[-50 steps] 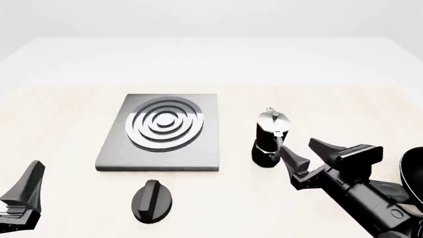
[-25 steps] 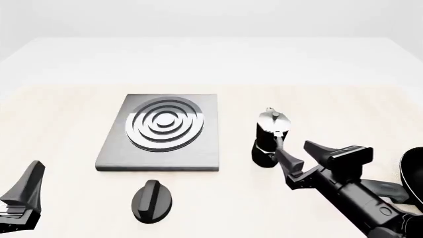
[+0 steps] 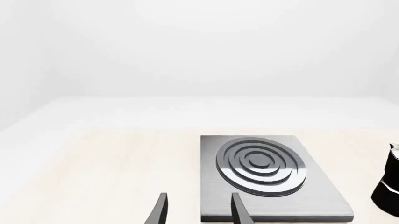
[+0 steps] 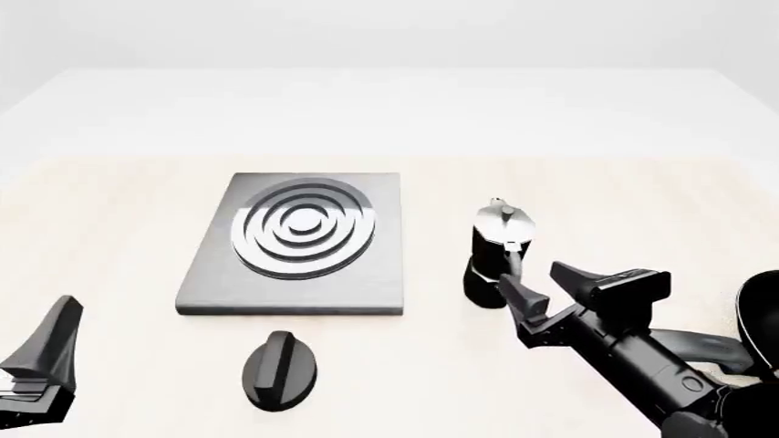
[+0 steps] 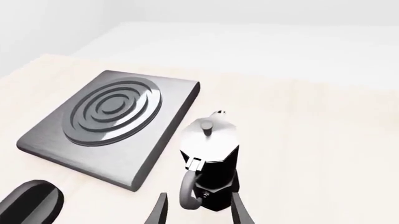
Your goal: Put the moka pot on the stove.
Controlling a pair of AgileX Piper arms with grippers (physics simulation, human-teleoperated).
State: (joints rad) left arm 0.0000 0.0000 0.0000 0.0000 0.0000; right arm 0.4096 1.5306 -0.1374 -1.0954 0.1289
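Pincer (image 4: 539, 286) on the right gapes by moka pot (image 4: 493, 255) handle (untouched); left pincer (image 3: 197, 211) parted.

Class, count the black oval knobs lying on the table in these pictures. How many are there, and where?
1. The black oval knob lies on the table just in front of the stove, on the arms' side. None other shows, though the table's edges are cropped.
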